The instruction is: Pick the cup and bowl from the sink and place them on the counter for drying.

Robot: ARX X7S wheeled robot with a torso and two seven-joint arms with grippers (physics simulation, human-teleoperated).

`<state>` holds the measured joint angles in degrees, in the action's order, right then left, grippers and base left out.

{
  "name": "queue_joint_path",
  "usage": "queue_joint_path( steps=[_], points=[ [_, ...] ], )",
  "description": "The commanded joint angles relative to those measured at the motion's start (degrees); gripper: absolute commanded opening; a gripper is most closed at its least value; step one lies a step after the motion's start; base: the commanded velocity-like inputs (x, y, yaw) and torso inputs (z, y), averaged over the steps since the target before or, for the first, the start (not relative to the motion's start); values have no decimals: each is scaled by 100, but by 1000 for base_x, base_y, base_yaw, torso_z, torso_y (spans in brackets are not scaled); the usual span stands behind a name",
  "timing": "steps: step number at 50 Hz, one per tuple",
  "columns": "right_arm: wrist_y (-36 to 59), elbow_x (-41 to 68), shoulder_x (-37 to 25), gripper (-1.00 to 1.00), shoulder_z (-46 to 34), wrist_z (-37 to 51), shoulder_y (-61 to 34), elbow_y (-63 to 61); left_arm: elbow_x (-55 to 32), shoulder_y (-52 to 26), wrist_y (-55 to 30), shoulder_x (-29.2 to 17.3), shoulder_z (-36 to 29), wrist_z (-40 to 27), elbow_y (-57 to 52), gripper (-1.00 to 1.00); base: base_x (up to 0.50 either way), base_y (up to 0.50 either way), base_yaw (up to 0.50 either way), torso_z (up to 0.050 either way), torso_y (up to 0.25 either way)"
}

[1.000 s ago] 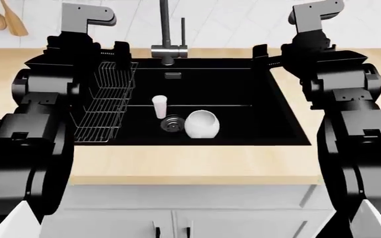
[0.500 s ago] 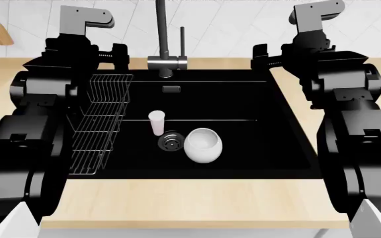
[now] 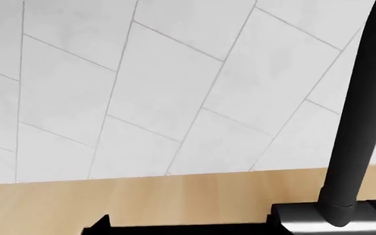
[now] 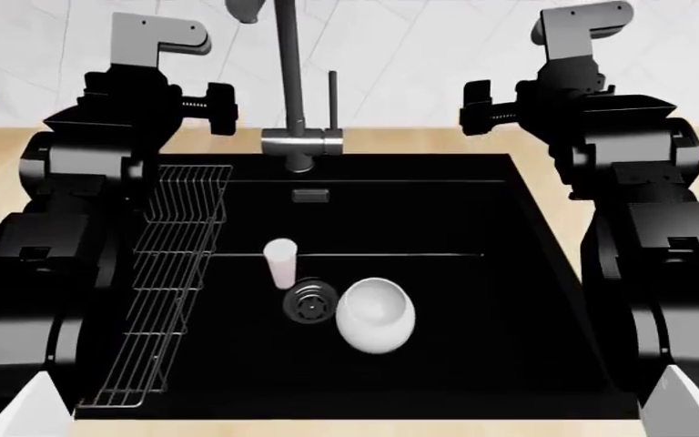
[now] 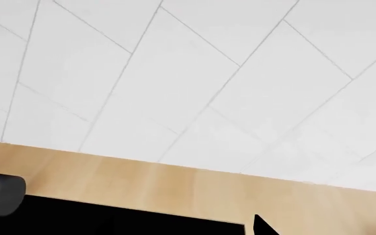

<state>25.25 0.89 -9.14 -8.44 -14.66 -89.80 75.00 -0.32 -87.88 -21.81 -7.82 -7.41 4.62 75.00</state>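
1. A two-armed black robot is standing at a matte black sink [image 4: 447,218], both arms raised to either side of the basin and neither one touching the dishes.
2. The cup [image 4: 280,262], a slim pale tumbler, is standing upright on the sink floor just behind the round metal drain [image 4: 309,304].
3. The bowl [image 4: 375,314], glossy white and wider than the cup, is lying tipped beside the drain, its opening facing up and toward the faucet.
4. A wire rack [image 4: 170,273] is running along the basin's left wall, and a tall dark faucet [image 4: 288,82] is rising at the back.
5. The left gripper [image 4: 218,107] and right gripper [image 4: 477,103] are hovering over the back corners; whether their jaws are apart or together cannot be told.
6. The beige counter [image 5: 175,188] is stretching below a white tiled wall [image 3: 142,88].
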Motion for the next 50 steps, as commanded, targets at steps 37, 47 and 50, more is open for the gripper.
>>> queue_joint_path(
  steps=[37, 47, 50],
  points=[
    [551, 18, 83, 100, 140, -429, 37, -3, 28, 85, 32, -3, 20, 66, -3, 100, 199, 0, 0, 0, 0],
    [802, -139, 170, 100, -236, -1515, 269, -4, 30, 125, 24, -34, 15, 44, -3, 100, 0, 0, 0, 0, 0],
    [910, -301, 251, 100, -586, -2090, 296, -8, 18, 117, 27, -21, 26, 41, -3, 100, 0, 0, 0, 0, 0]
  ],
)
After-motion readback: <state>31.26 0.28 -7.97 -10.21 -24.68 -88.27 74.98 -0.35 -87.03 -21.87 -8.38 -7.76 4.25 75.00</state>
